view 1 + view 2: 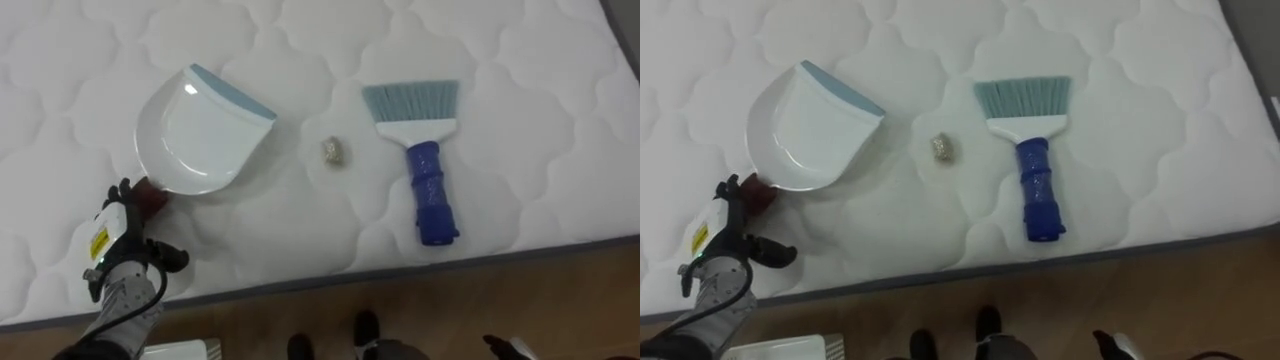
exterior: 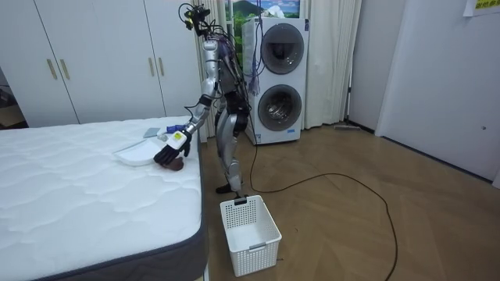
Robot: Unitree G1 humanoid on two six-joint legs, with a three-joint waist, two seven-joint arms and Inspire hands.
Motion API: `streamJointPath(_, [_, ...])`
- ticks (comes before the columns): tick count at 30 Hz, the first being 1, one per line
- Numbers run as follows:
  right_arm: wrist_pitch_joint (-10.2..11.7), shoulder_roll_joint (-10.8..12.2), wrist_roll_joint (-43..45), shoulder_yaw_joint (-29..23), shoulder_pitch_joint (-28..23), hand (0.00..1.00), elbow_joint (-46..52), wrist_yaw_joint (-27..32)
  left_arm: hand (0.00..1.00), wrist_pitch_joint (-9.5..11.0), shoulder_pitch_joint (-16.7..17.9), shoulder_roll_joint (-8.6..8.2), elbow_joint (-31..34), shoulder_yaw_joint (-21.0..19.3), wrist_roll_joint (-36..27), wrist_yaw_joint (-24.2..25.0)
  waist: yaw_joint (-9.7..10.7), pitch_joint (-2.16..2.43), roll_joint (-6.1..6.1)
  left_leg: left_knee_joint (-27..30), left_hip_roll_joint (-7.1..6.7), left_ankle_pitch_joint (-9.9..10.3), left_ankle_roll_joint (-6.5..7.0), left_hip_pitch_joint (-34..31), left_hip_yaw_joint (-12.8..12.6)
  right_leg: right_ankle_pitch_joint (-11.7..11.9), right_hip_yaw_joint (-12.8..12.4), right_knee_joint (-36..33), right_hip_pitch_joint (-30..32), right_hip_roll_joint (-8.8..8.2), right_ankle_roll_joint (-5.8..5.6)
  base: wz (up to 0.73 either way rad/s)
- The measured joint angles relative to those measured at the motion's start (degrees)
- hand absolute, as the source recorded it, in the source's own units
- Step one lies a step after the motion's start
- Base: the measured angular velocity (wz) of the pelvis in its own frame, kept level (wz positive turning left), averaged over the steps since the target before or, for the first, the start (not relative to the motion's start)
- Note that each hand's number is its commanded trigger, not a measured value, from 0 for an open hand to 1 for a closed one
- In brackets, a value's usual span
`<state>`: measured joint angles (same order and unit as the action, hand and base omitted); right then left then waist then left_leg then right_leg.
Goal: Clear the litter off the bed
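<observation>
A white dustpan [image 1: 200, 135] with a pale blue lip lies on the white quilted mattress [image 1: 300, 230], its dark red handle [image 1: 152, 196] pointing at the near edge. My left hand [image 1: 122, 232] is at that handle, fingers stretched onto it and thumb spread out to the side. A small crumpled scrap [image 1: 334, 151] lies between the dustpan and a hand brush [image 1: 423, 150] with pale bristles and a blue handle. A bit of my right hand [image 1: 508, 347] shows low at the bottom edge, over the floor.
The mattress's near edge [image 1: 420, 265] runs across the lower picture, with wooden floor below it. A white plastic basket [image 2: 250, 226] stands on the floor beside the bed, near my feet. Wardrobes [image 2: 94, 62] and stacked washing machines [image 2: 277, 74] line the far wall.
</observation>
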<state>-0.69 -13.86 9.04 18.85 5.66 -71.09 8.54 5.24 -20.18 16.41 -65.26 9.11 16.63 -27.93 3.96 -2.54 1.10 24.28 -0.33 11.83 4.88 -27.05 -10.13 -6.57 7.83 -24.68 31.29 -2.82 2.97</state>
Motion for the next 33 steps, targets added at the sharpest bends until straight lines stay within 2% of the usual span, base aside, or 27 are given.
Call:
streamJointPath(5, [-0.18, -0.03, -0.12, 0.10, -0.12, 0.00, 0.63, -0.02, 0.00, -0.25, -0.72, 0.74, -1.44, 0.13, -0.35, 1.14, 0.11, 0.01, 0.19, 1.90, 0.54, 0.82, 0.13, -1.70, -0.05, 0.06, 0.08, -0.35, 1.08, 0.32, -0.02, -0.02])
streamJointPath(8, [-0.13, -0.06, -1.13, 0.27, -0.06, 0.00, 1.44, -0.03, 0.00, -0.83, -3.02, 1.24, -3.66, 0.15, -1.49, 2.10, 0.09, -0.16, 0.58, 3.62, 0.93, 1.60, 0.24, -2.70, -0.10, 0.03, -0.03, -1.41, 1.81, 0.50, 0.01, -0.05])
streamJointPath(13, [-0.10, -0.10, -2.02, 0.38, -0.01, 0.00, 2.08, -0.06, 0.00, -1.06, -3.77, 1.95, -4.25, 0.67, -5.47, 4.03, 0.35, -0.28, 0.82, 5.40, 1.19, 3.18, 0.49, -3.33, -0.67, -0.58, -0.75, -3.81, 2.93, 0.50, -0.10, -0.08])
streamJointPath(21, [-0.64, -0.13, -2.00, 0.39, -0.05, 0.00, 2.20, -1.21, 0.00, -1.08, -4.44, 3.26, -4.24, 0.70, -7.08, 7.06, 0.55, -0.31, 0.76, 7.56, 1.55, 3.49, 0.68, -4.79, -0.81, -0.67, -0.71, -4.53, 3.88, 0.50, -0.08, 0.00])
streamJointPath(22, [-0.65, -0.13, -1.98, 0.40, -0.06, 0.00, 2.19, -1.20, 0.51, -1.07, -4.44, 3.41, -4.24, 0.71, -7.13, 7.42, 0.57, -0.33, 0.72, 7.64, 1.55, 3.51, 0.71, -4.78, -0.86, -0.67, -0.75, -4.66, 3.89, 0.49, -0.08, 0.00])
streamJointPath(24, [-0.67, -0.12, -2.00, 0.41, -0.07, 0.00, 2.25, -1.19, 1.00, -1.10, -4.53, 3.60, -4.24, 0.72, -7.12, 7.88, 0.65, -0.43, 0.57, 8.00, 1.58, 3.58, 0.71, -4.80, -0.89, -0.72, -0.94, -5.02, 3.98, 0.53, -0.14, -0.02])
streamJointPath(29, [-0.79, -0.12, -2.00, 0.41, -0.04, 0.00, 2.34, -1.15, 1.00, -1.56, -4.83, 4.86, -4.43, 0.62, -7.12, 8.45, 0.59, -0.47, 0.39, 8.42, 1.83, 4.06, 0.56, -4.91, -0.97, -0.73, -1.37, -5.04, 4.09, 0.92, -0.15, -0.03])
streamJointPath(33, [-1.42, -0.12, -2.01, 0.76, -0.01, 0.00, 2.27, -1.10, 1.00, -2.42, -5.78, 6.70, -4.51, 0.59, -7.14, 8.52, 0.59, -0.43, 0.11, 8.42, 1.81, 4.05, 0.58, -4.89, -1.03, -0.76, -1.39, -4.99, 4.08, 0.90, -0.19, 0.00])
